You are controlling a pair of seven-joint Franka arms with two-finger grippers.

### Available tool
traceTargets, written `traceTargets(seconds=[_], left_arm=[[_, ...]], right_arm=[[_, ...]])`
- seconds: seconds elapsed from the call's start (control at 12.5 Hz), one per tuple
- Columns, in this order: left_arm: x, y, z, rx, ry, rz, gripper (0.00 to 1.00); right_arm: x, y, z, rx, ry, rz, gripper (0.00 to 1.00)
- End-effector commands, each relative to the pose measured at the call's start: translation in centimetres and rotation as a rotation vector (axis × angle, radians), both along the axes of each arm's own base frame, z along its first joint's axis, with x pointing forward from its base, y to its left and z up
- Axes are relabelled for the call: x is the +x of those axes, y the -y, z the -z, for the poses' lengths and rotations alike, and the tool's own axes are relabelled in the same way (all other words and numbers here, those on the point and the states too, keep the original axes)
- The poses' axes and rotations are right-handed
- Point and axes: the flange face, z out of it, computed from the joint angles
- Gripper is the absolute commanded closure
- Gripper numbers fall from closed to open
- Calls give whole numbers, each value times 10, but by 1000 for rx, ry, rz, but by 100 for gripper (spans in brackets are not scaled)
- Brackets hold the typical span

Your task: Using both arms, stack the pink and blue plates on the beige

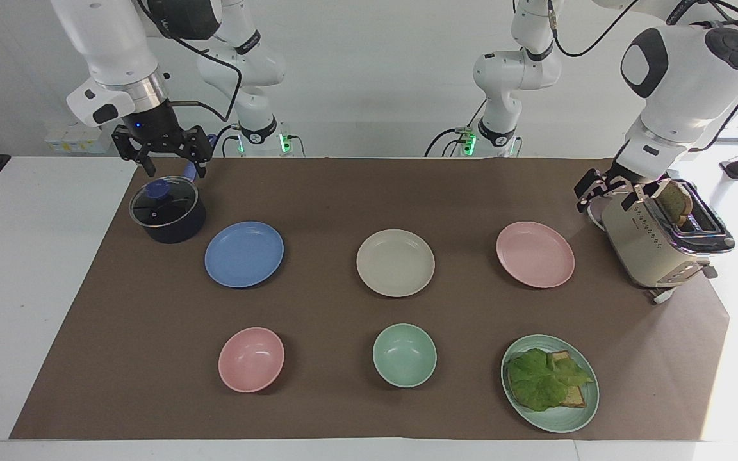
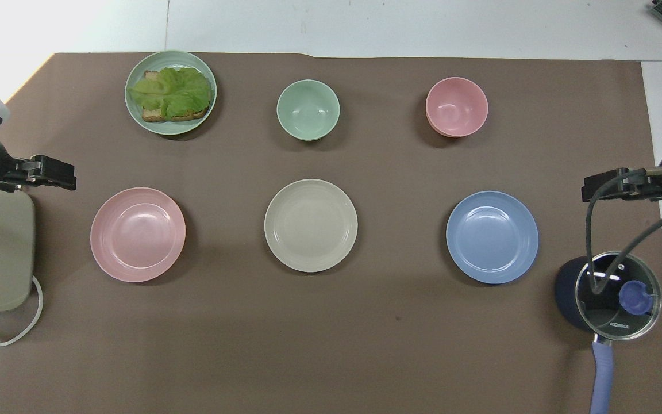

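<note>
Blue plate (image 1: 244, 254) lies flat toward my right arm's end of the table, beige plate (image 1: 395, 262) at the middle, pink plate (image 1: 535, 254) toward my left arm's end, all apart. My right hand (image 1: 169, 168) hangs spread near the lidded pot (image 1: 167, 210); my left hand (image 1: 606, 195) hangs spread, empty, by the toaster (image 1: 657, 237).

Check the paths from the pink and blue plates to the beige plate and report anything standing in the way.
Nothing visible blocks either path. The pink plate, beige plate and blue plate lie in one row with bare mat between them. The bowls sit farther from the robots, out of that row. Both tools, left tool and right tool, are open and empty.
</note>
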Motion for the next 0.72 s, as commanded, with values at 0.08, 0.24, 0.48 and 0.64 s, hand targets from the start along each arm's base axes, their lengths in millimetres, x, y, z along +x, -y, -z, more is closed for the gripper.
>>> traceTargets(seconds=[0.08,0.24,0.48,0.64], left_arm=[[1,-5,51,16,3,-5,0],[3,-11,86,15,4,-13,0],[11,-20,121,16,-37,-26,0],[15,-27,152,15,-51,-37,0]], right_arm=[[-3,1,-3,2,4,14,0],[-3,1,-3,2,4,14,0],[-3,1,-3,2,4,14,0],[-3,1,-3,0,5,14,0]])
